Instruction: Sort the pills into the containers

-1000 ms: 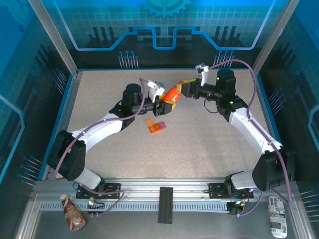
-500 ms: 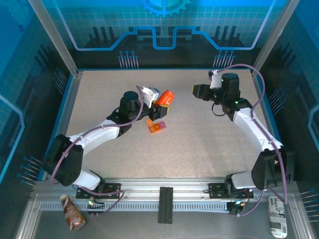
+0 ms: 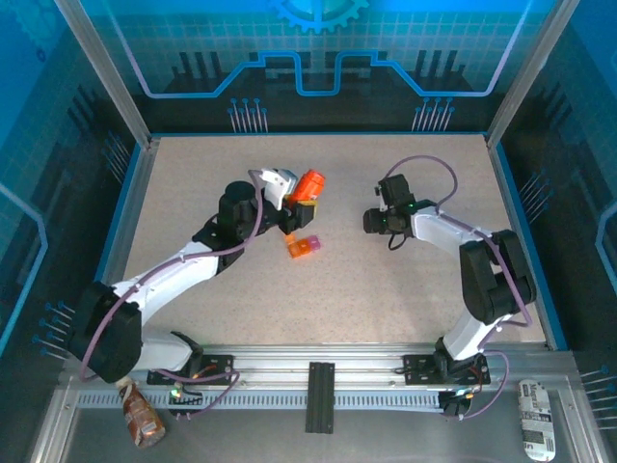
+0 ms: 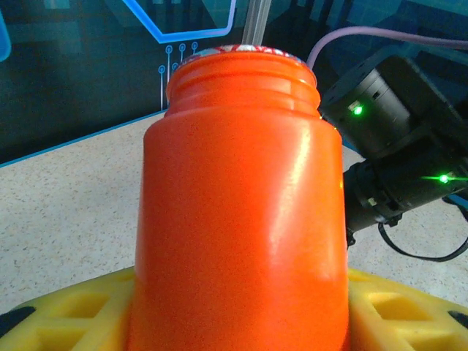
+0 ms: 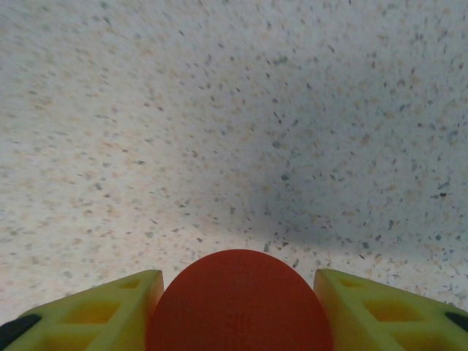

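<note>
**Bottle in left end effector, cap in right, pill box on tabletop**

Top view: left end effector (image 3: 300,197) is clamped on the orange bottle (image 3: 309,182). The pill box (image 3: 302,247) lies flat on the tabletop (image 3: 386,280), near that end effector on the side toward the arm bases, not touching it. Right end effector (image 3: 372,221) sits well to the right.

Left wrist: bottle's threaded neck is bare, with a yellow finger (image 4: 66,314) on each side of the body. Right arm (image 4: 395,146) is behind.

Right wrist: yellow fingers (image 5: 88,311) are closed on a round red-orange cap (image 5: 240,303) over speckled tabletop.
</note>
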Controlling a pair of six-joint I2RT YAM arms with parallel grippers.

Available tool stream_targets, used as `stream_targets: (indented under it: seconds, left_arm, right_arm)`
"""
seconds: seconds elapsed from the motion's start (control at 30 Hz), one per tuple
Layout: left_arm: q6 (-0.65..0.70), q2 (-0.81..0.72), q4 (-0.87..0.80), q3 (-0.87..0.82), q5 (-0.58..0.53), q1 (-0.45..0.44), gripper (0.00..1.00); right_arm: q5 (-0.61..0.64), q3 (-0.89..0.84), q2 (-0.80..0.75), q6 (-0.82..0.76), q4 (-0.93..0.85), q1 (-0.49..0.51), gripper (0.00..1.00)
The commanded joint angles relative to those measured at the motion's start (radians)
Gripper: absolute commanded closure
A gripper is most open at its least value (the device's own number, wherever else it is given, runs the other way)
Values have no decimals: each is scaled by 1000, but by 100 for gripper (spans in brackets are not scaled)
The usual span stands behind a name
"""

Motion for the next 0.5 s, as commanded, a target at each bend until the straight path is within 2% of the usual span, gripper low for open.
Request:
stream_targets:
  seconds: [0.0,0.1,0.27,0.47]
  left_arm:
    - [-10,-46,-4,-21,-25,5,100]
    - [-13,-60,-20,-20,-33,5,100]
    - [-17,-85,-42,-25,-46,4,100]
    - [-26,-126,-87,-36,-64,4,100]
  right_arm:
    - [82,2,45,46,-21,12,43]
    - [79,-1,75,69,-19,14,40]
    - [63,-1,87,79,-19,18,27]
    - [37,3,-21,62,-37,15,14]
